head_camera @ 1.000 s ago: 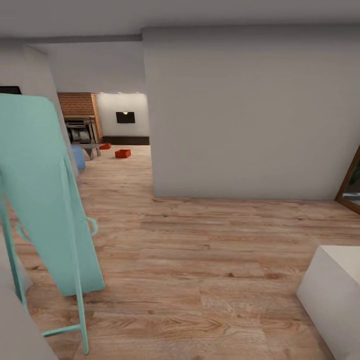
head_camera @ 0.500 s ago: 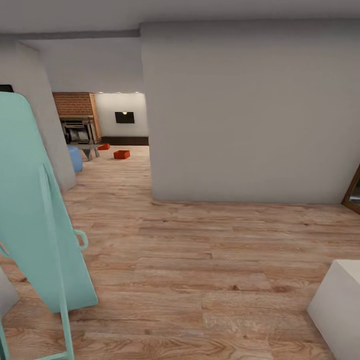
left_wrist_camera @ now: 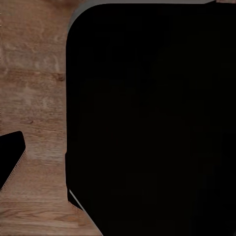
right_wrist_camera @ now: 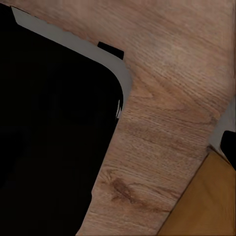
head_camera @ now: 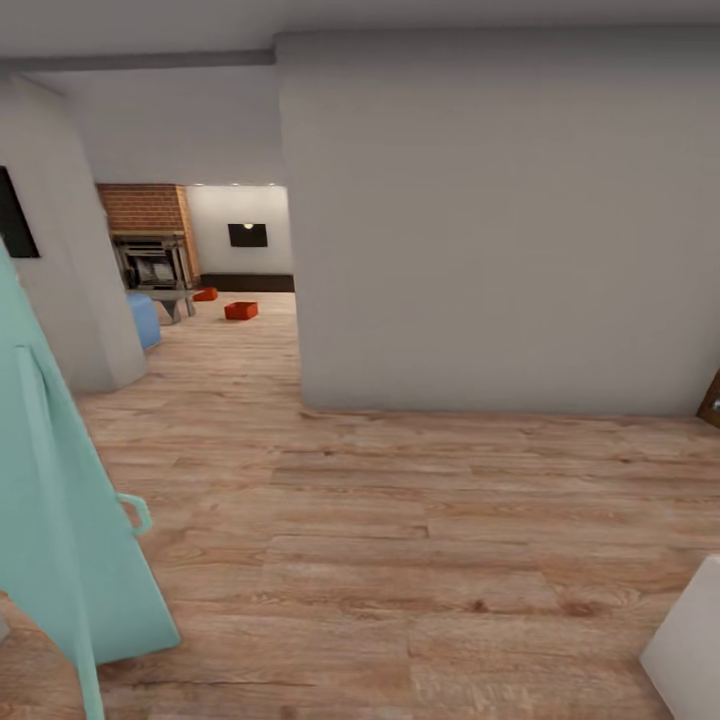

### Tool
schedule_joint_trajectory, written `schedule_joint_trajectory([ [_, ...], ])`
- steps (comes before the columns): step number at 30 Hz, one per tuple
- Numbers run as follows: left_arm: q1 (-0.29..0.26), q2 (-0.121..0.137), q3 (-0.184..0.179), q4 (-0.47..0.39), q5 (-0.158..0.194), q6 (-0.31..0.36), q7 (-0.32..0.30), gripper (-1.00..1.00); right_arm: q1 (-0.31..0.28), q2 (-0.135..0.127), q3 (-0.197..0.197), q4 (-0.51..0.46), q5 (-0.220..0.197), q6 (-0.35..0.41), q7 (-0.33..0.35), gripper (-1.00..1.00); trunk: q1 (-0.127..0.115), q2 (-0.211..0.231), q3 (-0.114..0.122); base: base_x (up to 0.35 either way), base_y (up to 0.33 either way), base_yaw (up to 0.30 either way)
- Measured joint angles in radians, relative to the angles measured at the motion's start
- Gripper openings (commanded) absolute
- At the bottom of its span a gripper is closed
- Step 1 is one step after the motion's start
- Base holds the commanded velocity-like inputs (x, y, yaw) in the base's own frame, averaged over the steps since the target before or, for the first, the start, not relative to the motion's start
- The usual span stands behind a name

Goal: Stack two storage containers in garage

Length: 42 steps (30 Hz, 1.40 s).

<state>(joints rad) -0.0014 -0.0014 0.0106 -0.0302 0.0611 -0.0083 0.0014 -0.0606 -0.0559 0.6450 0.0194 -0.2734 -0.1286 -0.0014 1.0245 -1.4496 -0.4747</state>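
Storage containers, both of them, sit far off on the light plank floor (head_camera: 400,520) of the living room: one orange-red bin (head_camera: 241,311) lies in the open past the doorway, the other (head_camera: 206,294) a little farther back, near the grey bench (head_camera: 172,298) in front of the brick fireplace (head_camera: 148,232). They lie apart from each other. The step in hand looks like the drive toward them, with nothing picked up yet.

To do it well, the base should steer through the gap between the big white wall block (head_camera: 500,230) and the white pillar (head_camera: 75,260), keeping to the middle so the trunk clears both corners. The nearer bin is the sensible first target.

Close by, a tall turquoise folding frame (head_camera: 60,520) leans at the robot's left (its handle juts toward the path), and a white box corner (head_camera: 690,650) sits low at the right. A blue seat (head_camera: 143,318) stands beside the pillar.

Both wrist views show dark body panels over floor planks, so I cannot tell how far either gripper is open, nor whether it holds anything.
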Motion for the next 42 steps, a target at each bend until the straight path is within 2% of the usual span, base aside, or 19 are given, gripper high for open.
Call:
schedule_joint_trajectory([
  [42, 0.0, 0.002, 0.0, 0.0, 0.0, -0.001, 0.0, 1.0, 0.0, -0.001, 0.0, 0.0, 0.0, 0.0, 0.0, 1.0, 0.0, 0.0, 0.0, 0.322, 0.0, 0.0],
])
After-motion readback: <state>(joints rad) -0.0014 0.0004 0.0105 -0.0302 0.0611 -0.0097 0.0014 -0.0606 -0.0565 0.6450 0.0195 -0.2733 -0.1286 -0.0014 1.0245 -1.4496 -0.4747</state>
